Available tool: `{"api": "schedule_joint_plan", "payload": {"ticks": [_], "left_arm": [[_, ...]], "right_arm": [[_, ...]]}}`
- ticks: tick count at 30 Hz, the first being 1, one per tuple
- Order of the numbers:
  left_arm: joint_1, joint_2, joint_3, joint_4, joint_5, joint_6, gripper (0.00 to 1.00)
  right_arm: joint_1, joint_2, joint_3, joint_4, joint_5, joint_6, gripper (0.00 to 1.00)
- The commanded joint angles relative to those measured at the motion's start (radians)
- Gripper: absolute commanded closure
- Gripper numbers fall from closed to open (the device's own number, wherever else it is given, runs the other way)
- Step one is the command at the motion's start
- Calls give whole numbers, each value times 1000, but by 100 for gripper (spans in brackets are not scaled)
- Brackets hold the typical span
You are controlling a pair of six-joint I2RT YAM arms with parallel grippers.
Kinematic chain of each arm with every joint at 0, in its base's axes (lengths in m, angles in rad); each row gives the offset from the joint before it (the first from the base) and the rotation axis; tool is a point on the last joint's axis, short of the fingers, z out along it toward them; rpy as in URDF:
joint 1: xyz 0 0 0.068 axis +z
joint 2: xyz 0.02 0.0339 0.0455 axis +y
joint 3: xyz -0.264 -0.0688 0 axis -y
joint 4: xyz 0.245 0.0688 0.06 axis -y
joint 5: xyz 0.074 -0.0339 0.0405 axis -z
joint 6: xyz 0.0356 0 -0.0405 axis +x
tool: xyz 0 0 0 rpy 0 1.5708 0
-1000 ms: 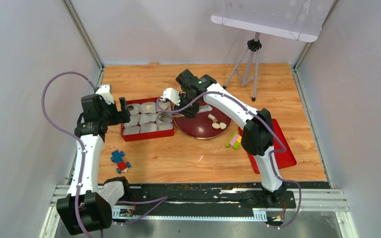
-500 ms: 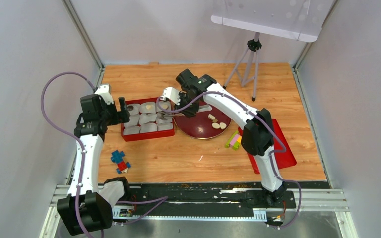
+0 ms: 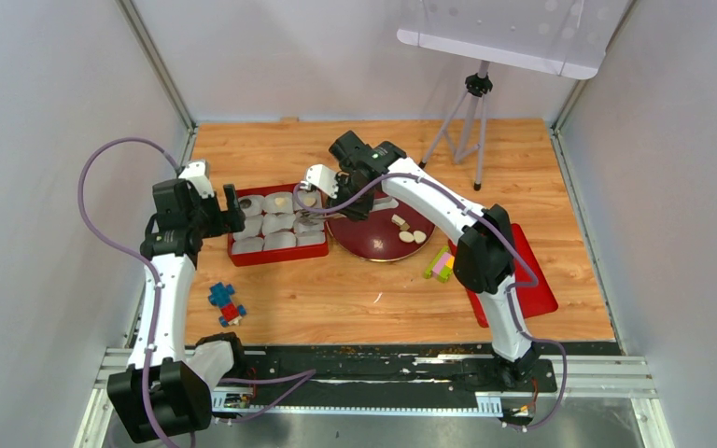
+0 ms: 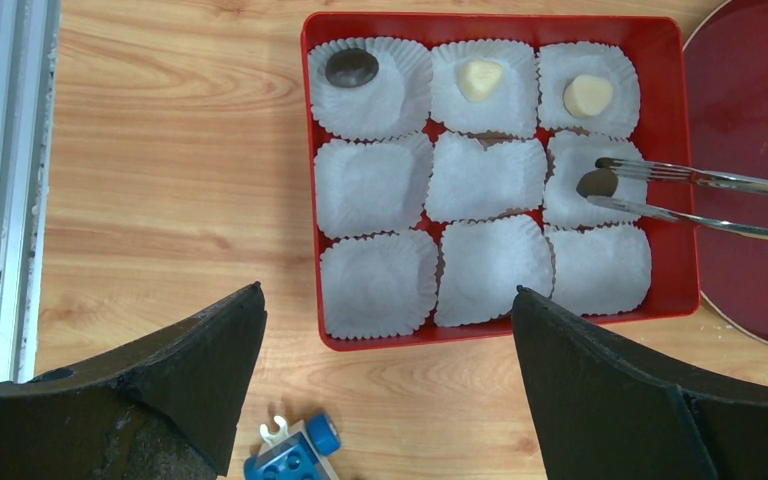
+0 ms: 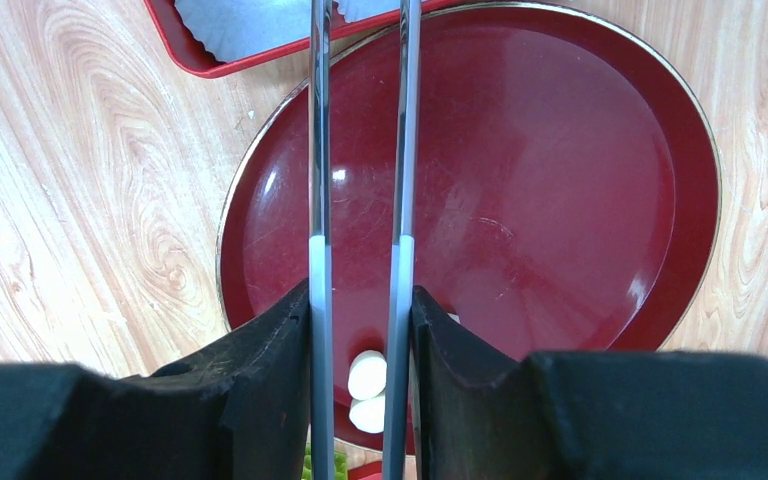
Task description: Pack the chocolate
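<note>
The red tray (image 4: 310, 200) holds white paper cups. One dark chocolate (image 4: 351, 67) and two cream ones (image 4: 480, 78) (image 4: 588, 95) lie in its far row. My right gripper (image 5: 360, 290) is shut on metal tongs (image 5: 320, 150). The tongs' tips (image 4: 660, 190) pinch a dark chocolate (image 4: 597, 182) over the right cup of the middle row. More cream chocolate (image 5: 366, 375) lies on the dark red plate (image 5: 560, 180). My left gripper (image 4: 388, 290) hangs open at the tray's left edge, with nothing between its fingers.
A blue toy block (image 4: 295, 455) lies on the wood just in front of the tray. A green and pink block (image 3: 440, 264) sits right of the plate, beside a flat red lid (image 3: 537, 289). A tripod (image 3: 467, 121) stands at the back right.
The right wrist has stayed put with the tongs. The left arm has not moved.
</note>
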Motion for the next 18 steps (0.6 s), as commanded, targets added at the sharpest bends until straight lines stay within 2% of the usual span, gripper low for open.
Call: {"api": "schedule_joint_plan", "payload": {"ticks": [1,12,18], "left_arm": [[10,-16,-4,40,12,-19,0],[10,-21,-14,47,16,-26,0],[10,-18,-14,51,15,-25,0]], "right_arm": [[7,-20,40,30,8,13,64],[8,-33,46,39,26,16,64],[5,-117,23,53,47,11,66]]}}
